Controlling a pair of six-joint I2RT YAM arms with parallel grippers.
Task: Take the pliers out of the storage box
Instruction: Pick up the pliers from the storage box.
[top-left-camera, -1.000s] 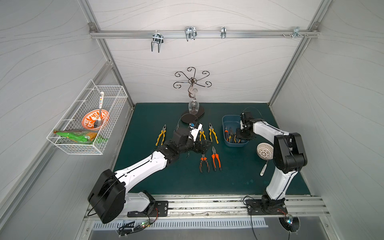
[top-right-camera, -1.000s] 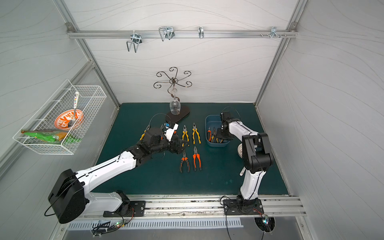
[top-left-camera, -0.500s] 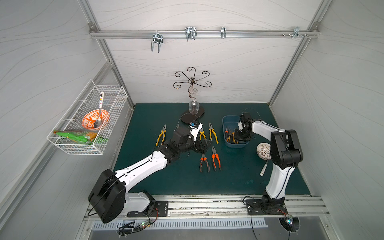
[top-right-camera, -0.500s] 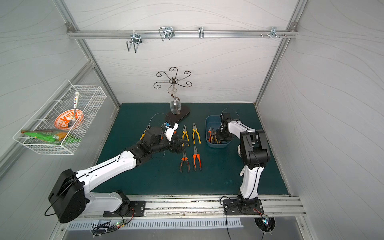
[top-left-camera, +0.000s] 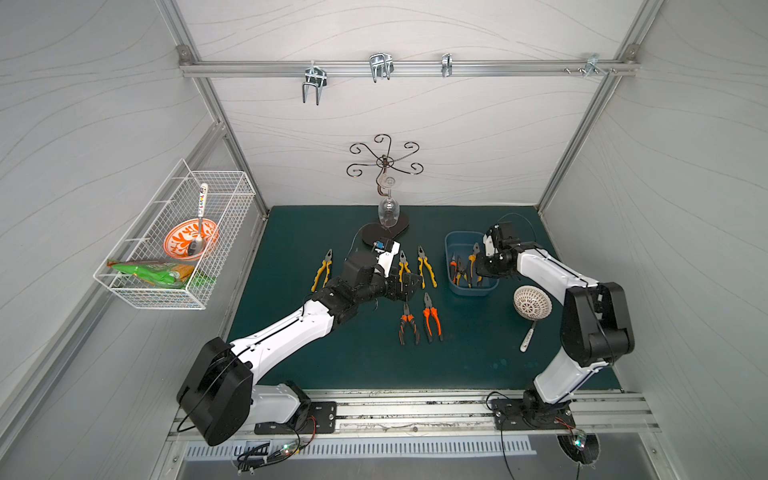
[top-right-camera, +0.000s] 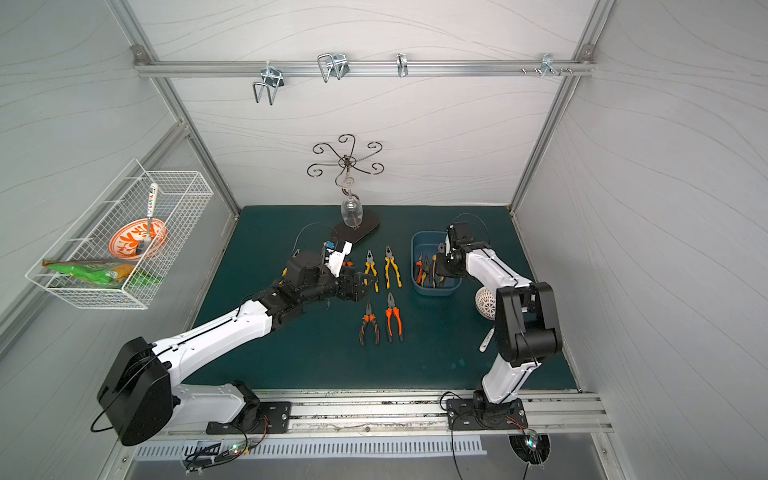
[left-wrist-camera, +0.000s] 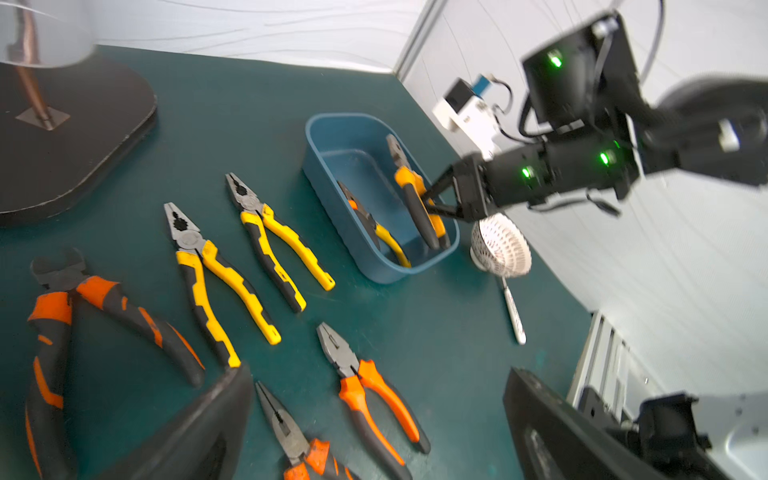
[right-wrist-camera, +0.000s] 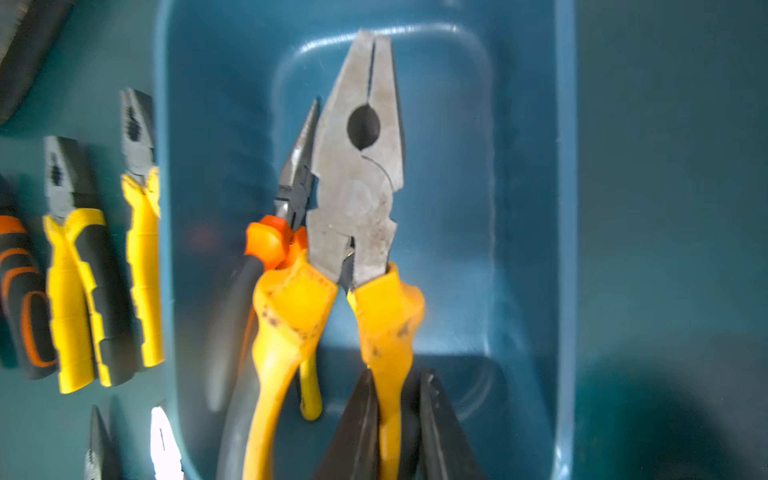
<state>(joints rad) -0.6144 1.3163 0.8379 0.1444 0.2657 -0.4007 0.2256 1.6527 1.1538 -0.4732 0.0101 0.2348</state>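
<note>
The blue storage box (top-left-camera: 469, 286) stands on the green mat at the right, also seen in the left wrist view (left-wrist-camera: 332, 137). Inside it my right gripper (right-wrist-camera: 392, 415) is shut on one handle of yellow-handled pliers (right-wrist-camera: 357, 187); its metal nose points at the box's far wall. A needle-nose pair (right-wrist-camera: 297, 174) with orange collars lies beside it in the box. Several pliers (top-left-camera: 427, 270) lie in rows on the mat left of the box. My left gripper (left-wrist-camera: 374, 436) hovers open over the orange-handled ones (left-wrist-camera: 365, 390), holding nothing.
A white slotted skimmer (top-left-camera: 532, 303) lies just right of the box, under my right arm. A glass-holder stand (top-left-camera: 384, 232) with a wine glass rises at the back of the mat. A wire basket (top-left-camera: 137, 291) with a bowl hangs on the left wall.
My right gripper has shut on the yellow pliers handle inside the box, and its elbow has shifted a little. The left arm has stayed where it was.
</note>
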